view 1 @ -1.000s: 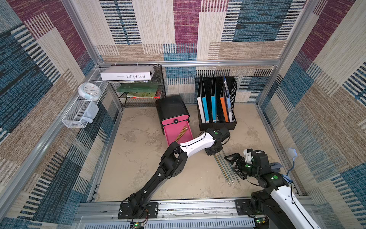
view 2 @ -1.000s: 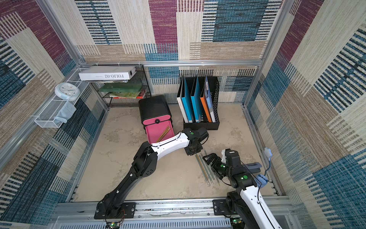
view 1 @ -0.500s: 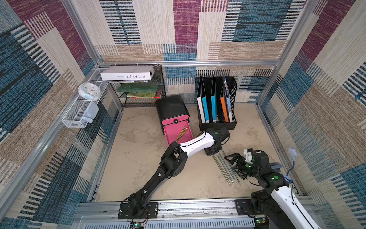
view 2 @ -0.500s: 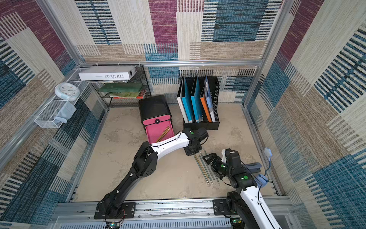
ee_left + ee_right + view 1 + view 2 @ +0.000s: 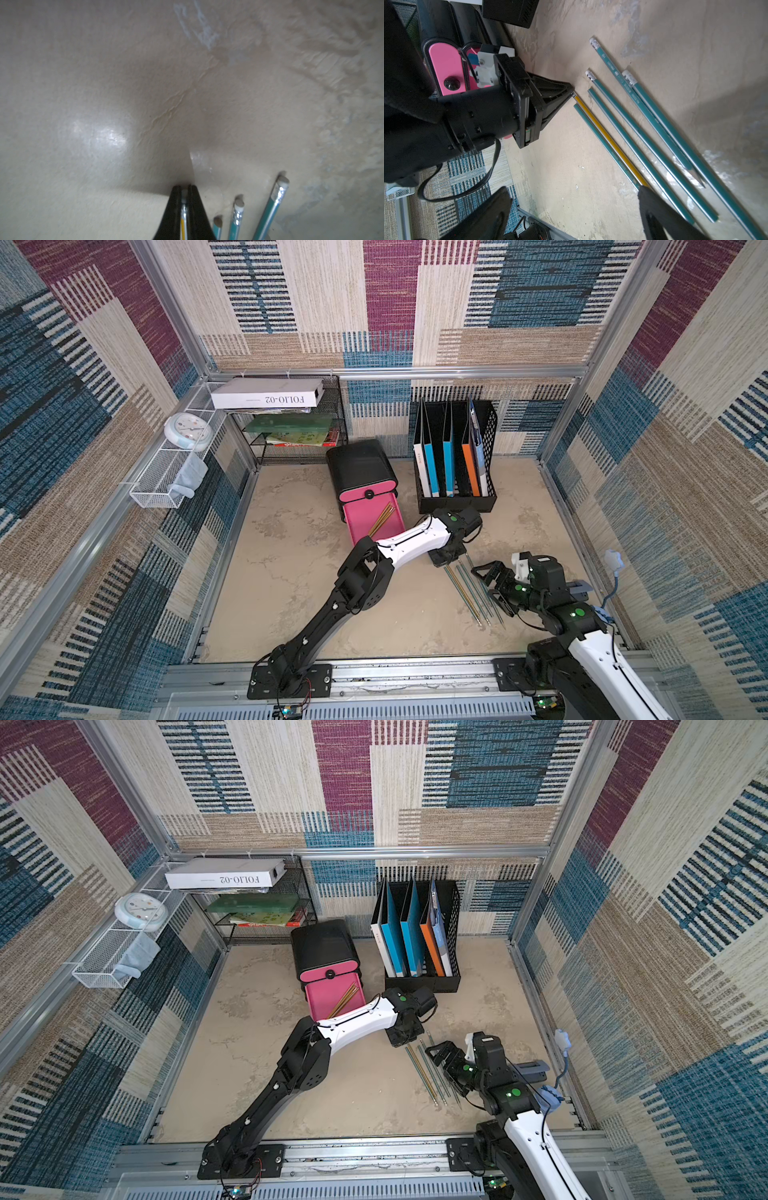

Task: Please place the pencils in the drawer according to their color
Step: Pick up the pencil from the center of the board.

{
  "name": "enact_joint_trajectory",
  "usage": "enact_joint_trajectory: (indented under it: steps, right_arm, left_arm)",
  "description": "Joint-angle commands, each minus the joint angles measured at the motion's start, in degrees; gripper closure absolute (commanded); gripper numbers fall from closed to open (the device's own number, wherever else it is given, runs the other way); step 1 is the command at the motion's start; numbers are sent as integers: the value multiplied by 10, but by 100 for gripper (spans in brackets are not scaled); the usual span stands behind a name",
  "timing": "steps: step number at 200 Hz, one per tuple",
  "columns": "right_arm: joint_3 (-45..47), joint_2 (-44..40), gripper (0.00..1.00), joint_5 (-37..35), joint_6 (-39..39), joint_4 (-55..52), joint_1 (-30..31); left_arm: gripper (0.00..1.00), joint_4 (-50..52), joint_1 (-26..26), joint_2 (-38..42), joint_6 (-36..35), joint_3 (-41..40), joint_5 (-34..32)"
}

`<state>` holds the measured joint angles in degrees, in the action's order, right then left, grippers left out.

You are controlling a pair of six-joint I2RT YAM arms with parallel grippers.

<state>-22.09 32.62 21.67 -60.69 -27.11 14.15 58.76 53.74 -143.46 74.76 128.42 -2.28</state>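
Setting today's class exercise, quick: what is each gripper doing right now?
Left gripper: closed on the yellow pencil, at its eraser end.
Right gripper: open, holding nothing.

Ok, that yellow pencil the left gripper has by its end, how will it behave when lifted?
The yellow pencil looks thin and rigid, so it should stay straight. The left gripper is shut on its eraser end only, so the far tip may swing down. Probably light, being so slim.

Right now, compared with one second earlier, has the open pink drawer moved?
No. In both top views the open pink drawer lies at the same spot beside the black file holder, pulled out as far as before, with the yellow pencils inside.
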Motion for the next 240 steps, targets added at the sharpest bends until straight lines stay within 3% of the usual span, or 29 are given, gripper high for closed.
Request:
enact_joint_trajectory:
  steps: [1, 101, 197, 240]
  right_arm:
    - [-2, 1, 1, 0, 5, 0, 0]
    - [1, 2, 1, 3, 6, 4, 0]
    - [3, 12, 1, 33, -11, 53, 0]
    - [0, 18, 1, 52, -21, 88, 0]
  left_arm:
    - [100, -4, -2, -11, -5, 10, 10]
    - [100, -47, -30, 33, -49, 13, 7]
    - [100, -66, -45, 137, -132, -73, -13]
    - [100, -83, -44, 218, -189, -151, -22]
